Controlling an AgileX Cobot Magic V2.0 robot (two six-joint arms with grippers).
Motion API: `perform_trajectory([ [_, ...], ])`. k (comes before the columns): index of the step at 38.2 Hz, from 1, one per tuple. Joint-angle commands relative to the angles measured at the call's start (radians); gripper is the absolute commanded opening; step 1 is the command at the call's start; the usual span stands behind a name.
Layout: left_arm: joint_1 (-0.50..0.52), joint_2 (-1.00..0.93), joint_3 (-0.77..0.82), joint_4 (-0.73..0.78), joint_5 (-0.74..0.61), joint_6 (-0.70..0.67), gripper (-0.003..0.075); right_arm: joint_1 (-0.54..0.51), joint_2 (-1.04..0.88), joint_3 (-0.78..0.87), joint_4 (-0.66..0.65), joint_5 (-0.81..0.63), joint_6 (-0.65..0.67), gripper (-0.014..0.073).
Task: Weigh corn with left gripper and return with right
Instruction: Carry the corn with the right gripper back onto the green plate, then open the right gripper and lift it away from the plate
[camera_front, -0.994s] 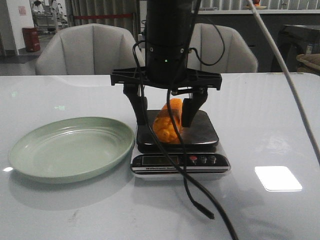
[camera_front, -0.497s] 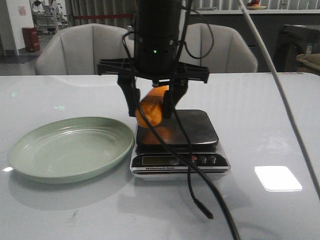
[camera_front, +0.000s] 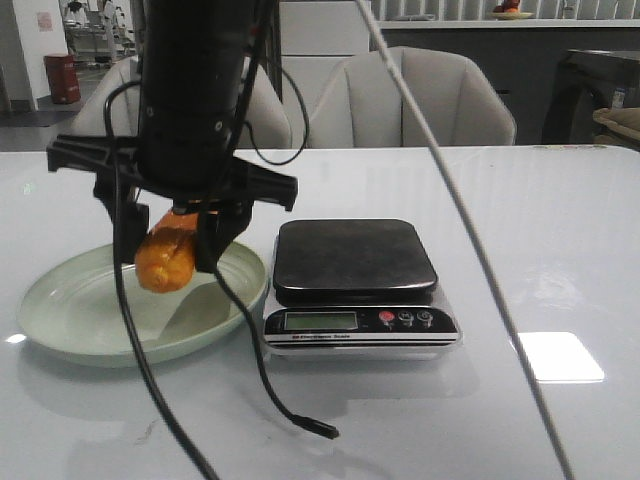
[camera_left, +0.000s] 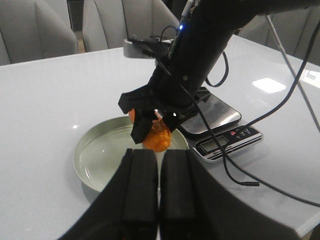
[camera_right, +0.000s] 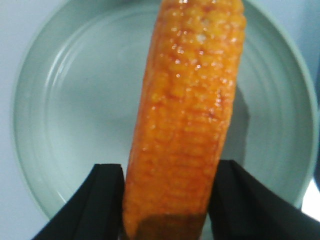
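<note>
The orange-yellow corn (camera_front: 164, 258) hangs between the fingers of my right gripper (camera_front: 168, 256), tilted, a little above the pale green plate (camera_front: 60, 322). In the right wrist view the cob (camera_right: 187, 115) is clamped between both black fingers of the right gripper (camera_right: 169, 200), with the plate (camera_right: 70, 100) straight below. The left wrist view shows my left gripper (camera_left: 159, 195) shut and empty, back from the plate (camera_left: 95, 160), facing the right arm and the corn (camera_left: 158, 138). The left gripper is out of the front view.
A kitchen scale (camera_front: 352, 256) with a dark steel platform and nothing on it stands just right of the plate; it also shows in the left wrist view (camera_left: 220, 112). Black cables (camera_front: 250, 380) dangle from the right arm to the table. Grey chairs stand behind the table.
My right gripper has lifted the corn off the scale platform and carried it left, to above the plate. The scale platform is now bare.
</note>
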Motion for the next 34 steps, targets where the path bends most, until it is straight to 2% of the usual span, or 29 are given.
perform_trajectory([
  [1, 0.001, 0.011, -0.025, 0.003, -0.08, 0.001, 0.0124, 0.016, -0.038, -0.034, 0.001, -0.04, -0.011, 0.018],
  [6, 0.001, 0.011, -0.025, 0.003, -0.08, 0.001, 0.0124, 0.031, -0.021, -0.036, 0.001, -0.048, -0.047, 0.0473],
  [9, 0.001, 0.011, -0.025, 0.003, -0.08, 0.001, 0.0124, 0.031, -0.022, -0.036, 0.001, -0.047, -0.05, 0.0601],
  [28, 0.001, 0.011, -0.025, 0.003, -0.08, 0.001, 0.0124, 0.028, -0.174, -0.036, -0.059, -0.064, -0.222, 0.0584],
  [34, 0.001, 0.011, -0.025, 0.003, -0.076, 0.001, 0.0124, 0.027, -0.24, -0.032, -0.121, 0.011, -0.329, 0.0584],
])
